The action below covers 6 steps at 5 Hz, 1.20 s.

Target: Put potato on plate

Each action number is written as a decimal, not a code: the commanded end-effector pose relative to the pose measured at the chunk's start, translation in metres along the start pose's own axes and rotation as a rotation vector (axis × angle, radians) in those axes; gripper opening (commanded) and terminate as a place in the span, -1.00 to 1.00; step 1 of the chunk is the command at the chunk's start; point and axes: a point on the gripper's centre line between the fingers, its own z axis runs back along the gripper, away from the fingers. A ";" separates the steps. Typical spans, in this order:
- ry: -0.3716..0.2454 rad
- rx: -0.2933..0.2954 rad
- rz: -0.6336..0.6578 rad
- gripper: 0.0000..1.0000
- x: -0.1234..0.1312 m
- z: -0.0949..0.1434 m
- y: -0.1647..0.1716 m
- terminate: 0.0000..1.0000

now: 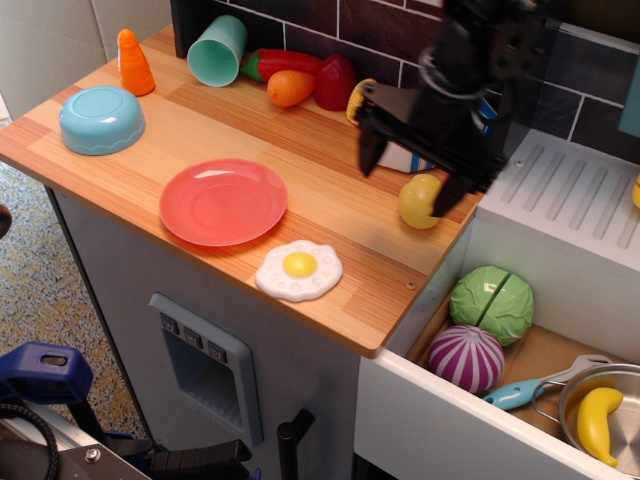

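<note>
The yellow-tan potato (416,203) lies near the right end of the wooden counter, partly hidden behind my gripper's right finger. My black gripper (410,185) hangs open just above and around it, one finger to its left and one on its right side; I cannot tell whether they touch it. The coral-red plate (223,202) lies flat and bare at the counter's front left, well apart from the gripper.
A fried egg toy (298,270) lies near the front edge. A blue bowl (100,120), orange cone (133,62), green cup (217,50), orange fruit (290,88) and red pepper (335,82) line the back. An open drawer holds a cabbage (492,303) and purple vegetable (466,357).
</note>
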 end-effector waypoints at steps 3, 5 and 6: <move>-0.046 -0.090 0.029 1.00 0.032 -0.017 0.001 -1.00; -0.006 -0.171 0.096 1.00 0.025 -0.033 0.005 -1.00; 0.008 -0.190 0.106 -1.00 0.027 -0.036 0.007 -1.00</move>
